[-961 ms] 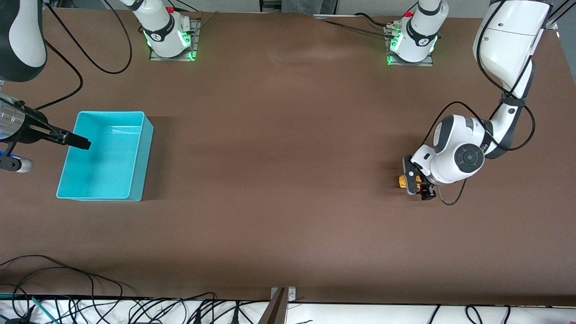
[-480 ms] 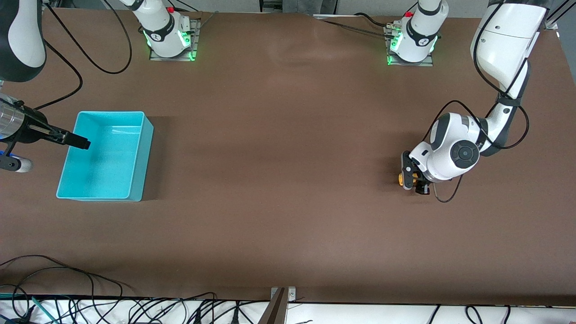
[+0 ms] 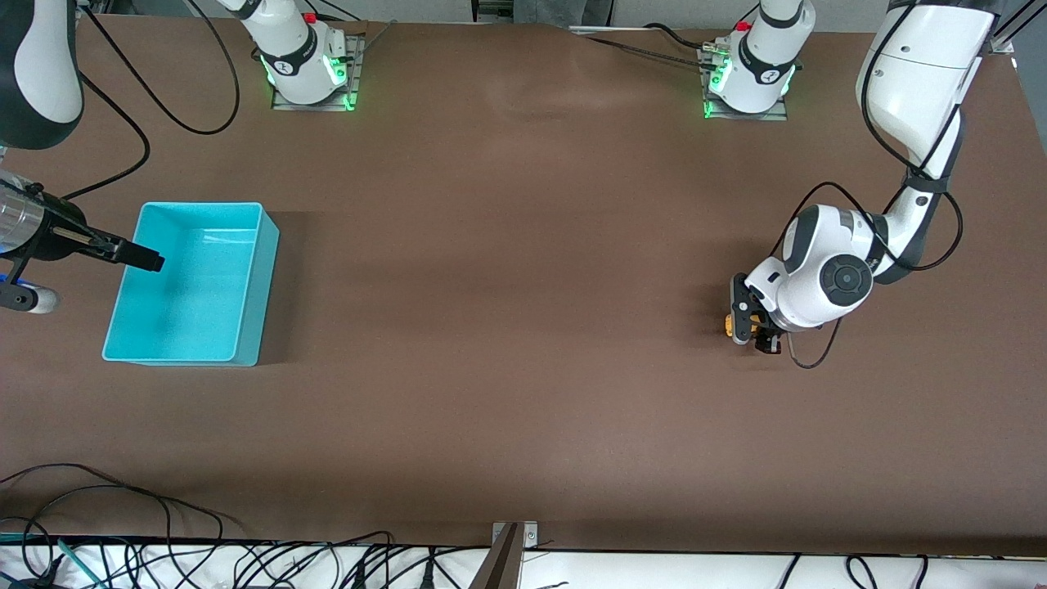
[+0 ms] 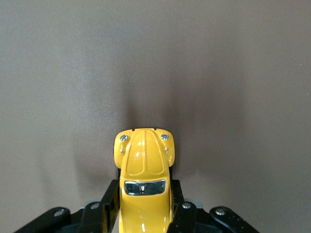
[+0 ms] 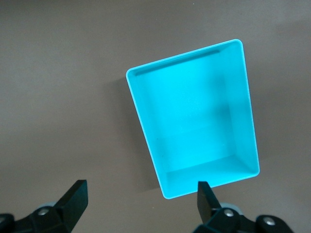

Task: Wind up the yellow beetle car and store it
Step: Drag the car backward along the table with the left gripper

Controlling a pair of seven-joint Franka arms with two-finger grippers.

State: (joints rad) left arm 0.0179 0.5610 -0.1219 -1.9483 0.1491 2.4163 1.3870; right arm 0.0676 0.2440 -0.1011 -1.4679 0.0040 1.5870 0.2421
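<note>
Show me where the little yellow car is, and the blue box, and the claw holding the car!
yellow beetle car [image 4: 144, 167]: left wrist view, on its hood.
turquoise bin [image 3: 255, 278]: front view, on its side wall.
left gripper [image 4: 145, 211]: left wrist view, between the fingertips clamping the car.

The left gripper [image 3: 748, 330] is closing its fingers [image 4: 109, 206] onto the yellow beetle car [image 4: 144, 182], now pinching its sides, and is shifting slightly as its arm is drawing in.
</note>
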